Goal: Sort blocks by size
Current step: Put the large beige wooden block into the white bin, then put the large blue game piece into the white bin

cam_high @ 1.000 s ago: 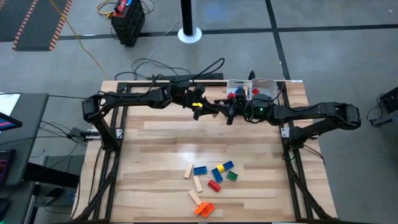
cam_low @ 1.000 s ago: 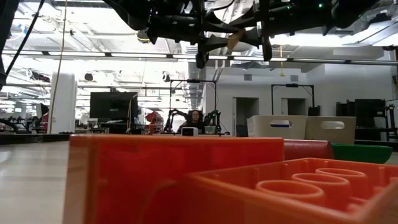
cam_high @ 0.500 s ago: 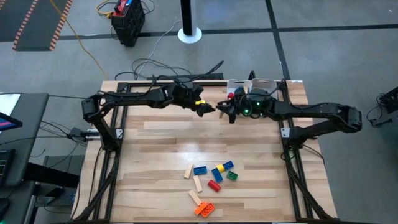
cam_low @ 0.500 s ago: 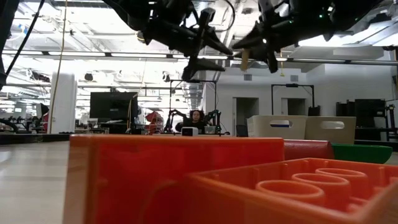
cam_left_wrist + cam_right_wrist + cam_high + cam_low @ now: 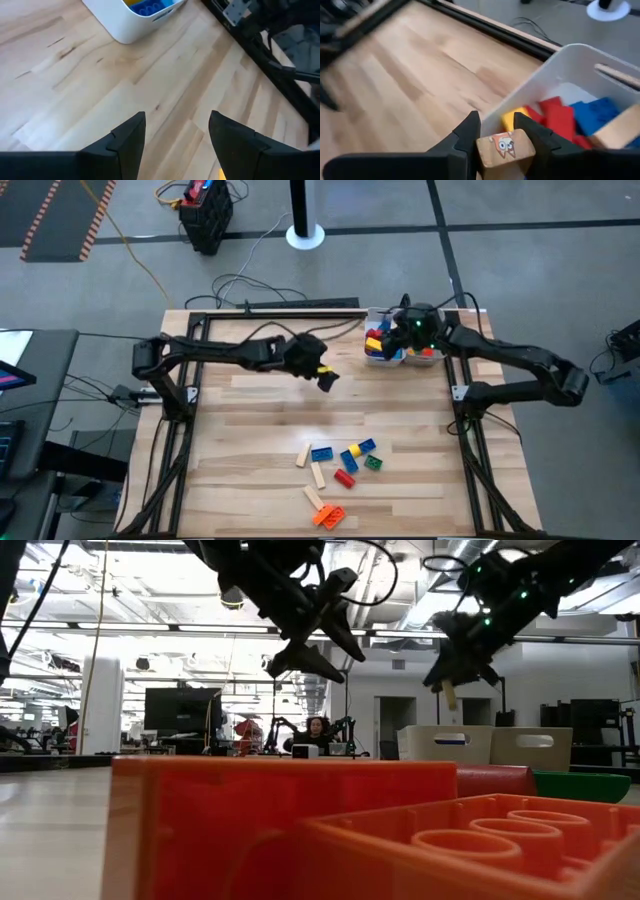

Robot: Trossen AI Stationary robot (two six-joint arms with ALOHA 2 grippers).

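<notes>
Loose blocks (image 5: 340,470) lie in a cluster on the wooden table near its front edge. My right gripper (image 5: 393,340) hovers over the white tray (image 5: 385,361) at the far right, shut on a pale wooden bar (image 5: 505,147) printed with an orange figure. In the low view the bar (image 5: 450,696) hangs below that gripper. The tray (image 5: 540,85) holds yellow, red and blue bricks (image 5: 560,117). My left gripper (image 5: 328,379) hangs above bare table left of the tray, open (image 5: 177,117), nothing between its fingers. My right gripper pinches the wooden bar between its two fingers, on two opposite sides (image 5: 485,150) near the bar's printed end. The fingers slant down from the table's right side. The bar is lifted clear, over the tray's near wall.
A second white tray (image 5: 425,355) stands right of the first. Black frame rails (image 5: 300,305) run along the table's far edge and sides. Orange bricks (image 5: 300,830) sit right before the low camera. A wide stretch of bare wood lies between the trays and the cluster.
The two grippers met over the far middle with the wooden bar between them. My left gripper has opened, let go, tipped down and drawn back toward the near left. My right gripper has carried the bar toward the far right, over the tray, tipping down.
</notes>
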